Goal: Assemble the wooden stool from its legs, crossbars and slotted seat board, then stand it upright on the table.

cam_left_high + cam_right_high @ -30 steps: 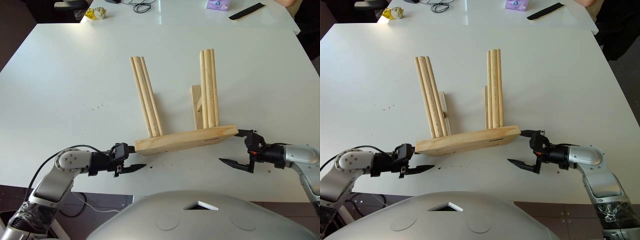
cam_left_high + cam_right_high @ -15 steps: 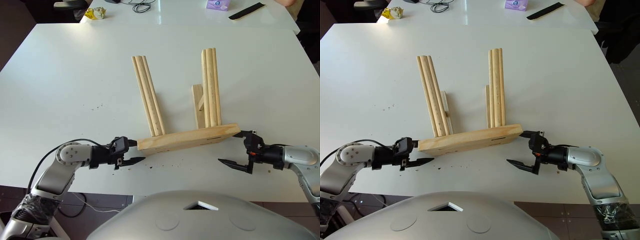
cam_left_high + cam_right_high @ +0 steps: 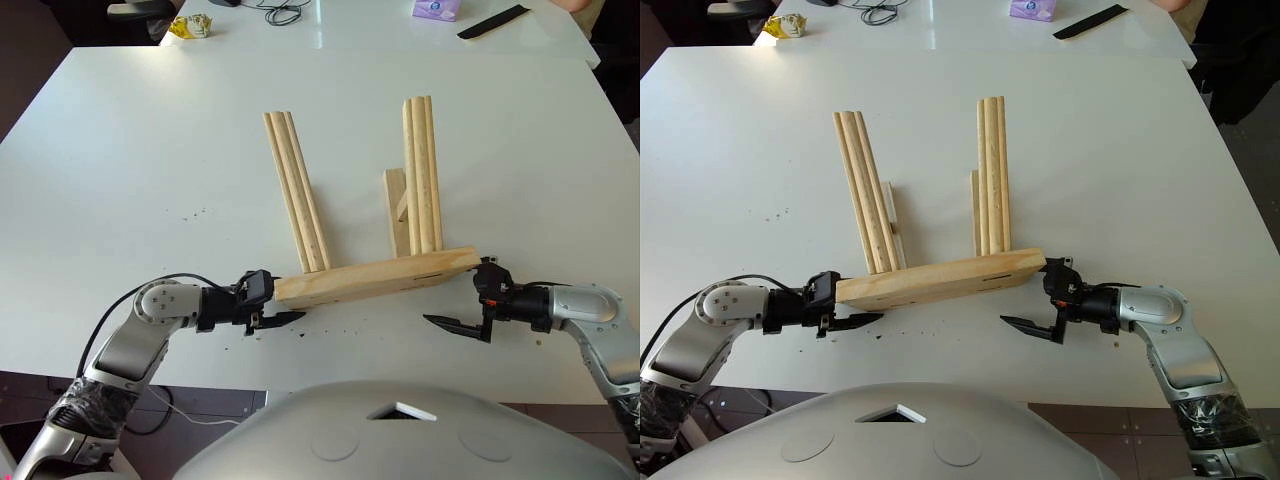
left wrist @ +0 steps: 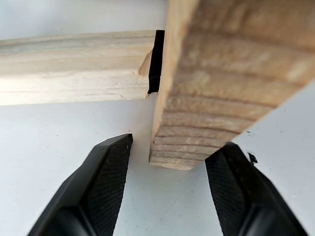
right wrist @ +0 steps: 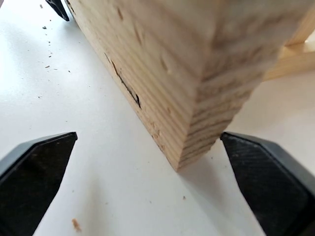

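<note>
The wooden stool lies on its side on the white table. Its seat board [image 3: 375,280] stands on edge near the front, and two bundles of legs [image 3: 293,190] [image 3: 420,175] point away from me. A crossbar [image 3: 397,212] sits beside the right legs. My left gripper [image 3: 280,300] is open at the board's left end, its fingers [image 4: 106,167] either side of the end grain [image 4: 226,83]. At the board's right end my right gripper [image 3: 458,293] is open too, with the board corner [image 5: 162,64] between its wide-spread fingers [image 5: 44,162].
Wood crumbs [image 3: 340,325] speckle the table by the front edge. Far back lie a yellow wrapper [image 3: 192,26], cables [image 3: 275,10], a purple box [image 3: 437,9] and a black strip [image 3: 495,22]. Bare table surrounds the stool on both sides.
My left gripper has slid right up to the board's left end. My right gripper has moved left, closer around the right end. The stool shifted slightly right early on.
</note>
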`<state>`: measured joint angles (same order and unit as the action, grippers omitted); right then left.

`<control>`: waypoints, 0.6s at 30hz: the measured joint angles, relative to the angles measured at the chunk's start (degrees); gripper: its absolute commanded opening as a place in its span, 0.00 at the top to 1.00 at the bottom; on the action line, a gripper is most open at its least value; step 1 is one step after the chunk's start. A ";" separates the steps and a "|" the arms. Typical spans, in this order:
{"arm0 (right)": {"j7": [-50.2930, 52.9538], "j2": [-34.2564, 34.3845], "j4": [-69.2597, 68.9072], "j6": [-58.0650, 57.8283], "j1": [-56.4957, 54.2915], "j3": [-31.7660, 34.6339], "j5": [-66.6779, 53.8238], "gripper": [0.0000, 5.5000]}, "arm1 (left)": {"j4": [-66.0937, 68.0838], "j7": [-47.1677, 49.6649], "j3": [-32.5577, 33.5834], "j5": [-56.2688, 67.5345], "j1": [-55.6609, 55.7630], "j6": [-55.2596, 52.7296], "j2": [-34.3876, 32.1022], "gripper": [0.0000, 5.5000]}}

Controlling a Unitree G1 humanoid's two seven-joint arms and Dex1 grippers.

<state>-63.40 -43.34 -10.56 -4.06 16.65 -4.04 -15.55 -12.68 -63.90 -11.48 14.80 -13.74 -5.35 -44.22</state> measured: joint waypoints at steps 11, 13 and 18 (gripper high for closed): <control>-2.16 -0.16 2.33 0.61 -4.74 -3.09 0.76 0.10 | 6.55 -5.91 -0.55 -1.53 5.53 5.89 -2.24 0.75; -2.80 0.32 2.21 0.68 -5.80 -4.71 0.90 0.15 | 8.45 -6.71 -1.35 -2.39 7.88 7.20 -2.20 0.76; -3.63 0.21 2.70 0.85 -7.59 -5.75 1.87 0.29 | 12.84 -8.75 -2.42 -3.89 12.72 9.16 -1.61 0.76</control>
<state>-67.03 -43.13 -7.85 -3.21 9.06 -9.79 -13.68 0.15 -72.66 -13.90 10.90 -1.02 3.80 -45.84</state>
